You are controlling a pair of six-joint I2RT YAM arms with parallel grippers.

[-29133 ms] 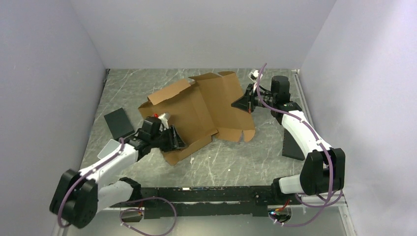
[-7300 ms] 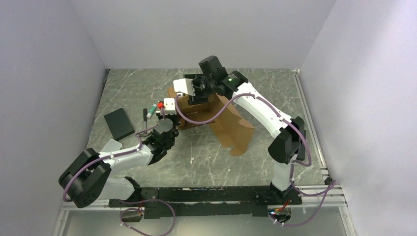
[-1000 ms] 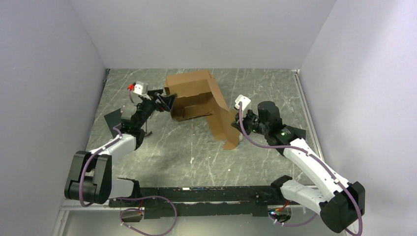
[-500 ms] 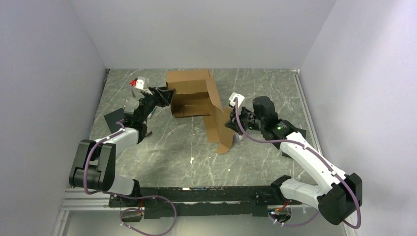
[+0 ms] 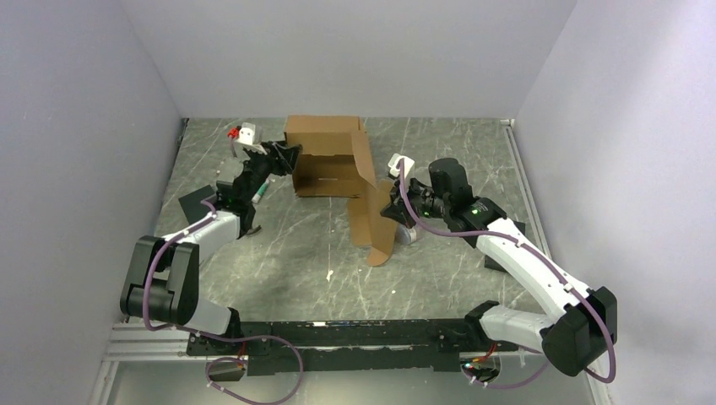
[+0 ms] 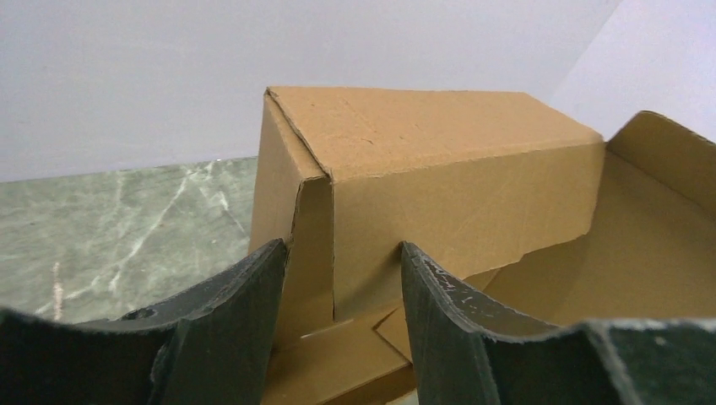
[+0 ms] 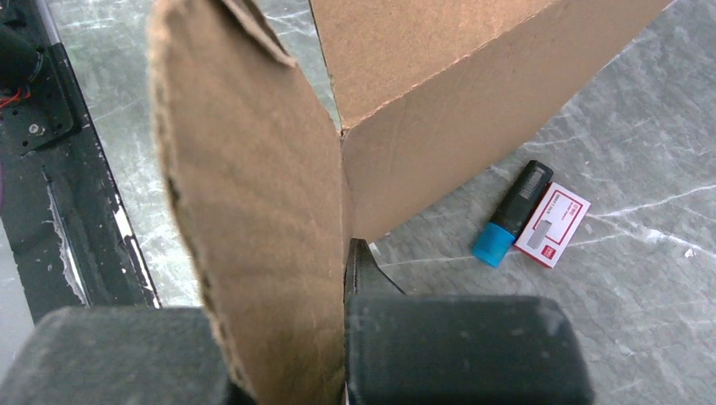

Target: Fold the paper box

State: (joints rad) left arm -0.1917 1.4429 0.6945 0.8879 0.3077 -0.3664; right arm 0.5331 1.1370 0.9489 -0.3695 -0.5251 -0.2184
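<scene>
Our right gripper [image 7: 342,270] clamps the loose flap [image 5: 371,224] of the paper box [image 5: 325,160] at the table's [image 5: 295,253] far middle, while our left gripper [image 6: 344,253] straddles its corner, grip unclear, so we risk tearing the flap by pulling hard.

Half a minute ago the paper box [image 5: 325,156] lay nearly flat at mid tabletop [image 5: 287,253] — now it stands at the far side with walls raised. The left end effector [image 5: 287,158] has gone from the sheet's near edge to the box's left end, and its jaws now stand part open around that corner. The right end effector [image 5: 390,211], seconds ago above the box, pinches the long flap [image 5: 370,224] — we see it swung left and nearer.
</scene>
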